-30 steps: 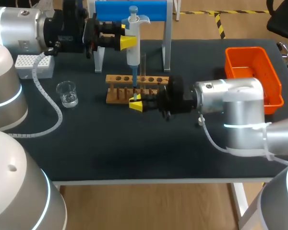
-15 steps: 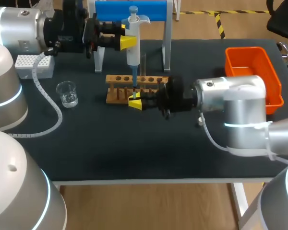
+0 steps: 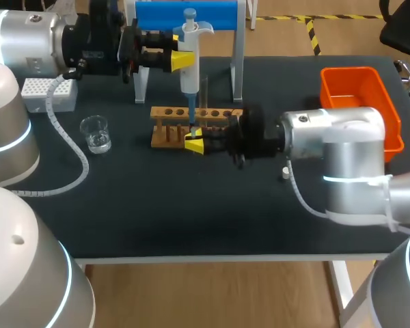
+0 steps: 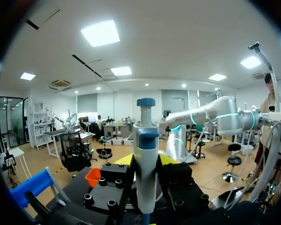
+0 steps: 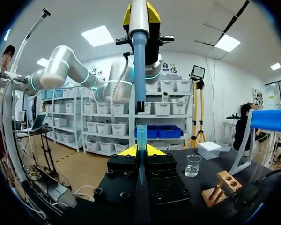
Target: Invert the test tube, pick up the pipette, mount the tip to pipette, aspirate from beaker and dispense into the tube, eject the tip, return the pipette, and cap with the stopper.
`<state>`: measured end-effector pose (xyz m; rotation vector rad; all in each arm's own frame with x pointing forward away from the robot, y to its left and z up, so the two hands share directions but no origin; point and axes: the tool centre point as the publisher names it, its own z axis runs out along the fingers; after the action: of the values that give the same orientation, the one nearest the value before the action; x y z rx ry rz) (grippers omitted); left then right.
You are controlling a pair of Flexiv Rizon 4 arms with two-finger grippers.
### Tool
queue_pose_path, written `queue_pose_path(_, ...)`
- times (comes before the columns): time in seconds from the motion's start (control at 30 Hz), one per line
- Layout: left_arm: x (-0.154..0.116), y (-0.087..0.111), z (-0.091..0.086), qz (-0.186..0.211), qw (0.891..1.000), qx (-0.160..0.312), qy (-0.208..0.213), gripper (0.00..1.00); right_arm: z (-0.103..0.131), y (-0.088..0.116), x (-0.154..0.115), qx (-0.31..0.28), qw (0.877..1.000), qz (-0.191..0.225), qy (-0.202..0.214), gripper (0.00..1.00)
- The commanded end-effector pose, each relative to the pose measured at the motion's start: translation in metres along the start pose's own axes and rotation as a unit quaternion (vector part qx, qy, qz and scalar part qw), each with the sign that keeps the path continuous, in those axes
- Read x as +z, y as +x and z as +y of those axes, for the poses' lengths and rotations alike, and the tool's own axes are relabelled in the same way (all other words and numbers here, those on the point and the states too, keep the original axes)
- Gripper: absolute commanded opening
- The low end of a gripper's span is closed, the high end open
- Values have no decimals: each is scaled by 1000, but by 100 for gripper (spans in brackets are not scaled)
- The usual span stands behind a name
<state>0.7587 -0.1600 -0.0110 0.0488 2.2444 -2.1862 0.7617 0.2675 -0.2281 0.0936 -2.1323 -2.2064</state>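
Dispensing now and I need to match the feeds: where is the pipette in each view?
Head view: the pipette stands upright above the wooden rack, in the left gripper.
Left wrist view: pipette upright in the left gripper.
Right wrist view: pipette overhead, its tip reaching down to the right gripper.
Shared landmark: the left gripper, shut on the pipette in all three.

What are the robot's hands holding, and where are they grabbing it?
Left gripper: the pipette, clamped around its white body. Right gripper: seemingly a clear test tube, pinched by its sides under the pipette.
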Motion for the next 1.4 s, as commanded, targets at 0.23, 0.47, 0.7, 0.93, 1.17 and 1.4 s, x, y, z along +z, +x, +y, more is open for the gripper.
queue_pose_path(0.23,0,0,0,0,1000,1,1,0,6,2,2,3,1000,-2,2,0)
queue_pose_path(0.47,0,0,0,0,1000,1,1,0,11,2,2,1,1000,-4,-1,0)
queue_pose_path(0.7,0,0,0,0,1000,1,1,0,16,3,1,-2,1000,-5,-5,0)
queue_pose_path(0.93,0,0,0,0,1000,1,1,0,20,3,2,-6,1000,-3,-3,0)
queue_pose_path(1.17,0,0,0,0,1000,1,1,0,24,3,3,-7,1000,-1,-5,0)
queue_pose_path(1.4,0,0,0,0,1000,1,1,0,26,2,3,-2,1000,-6,-12,0)
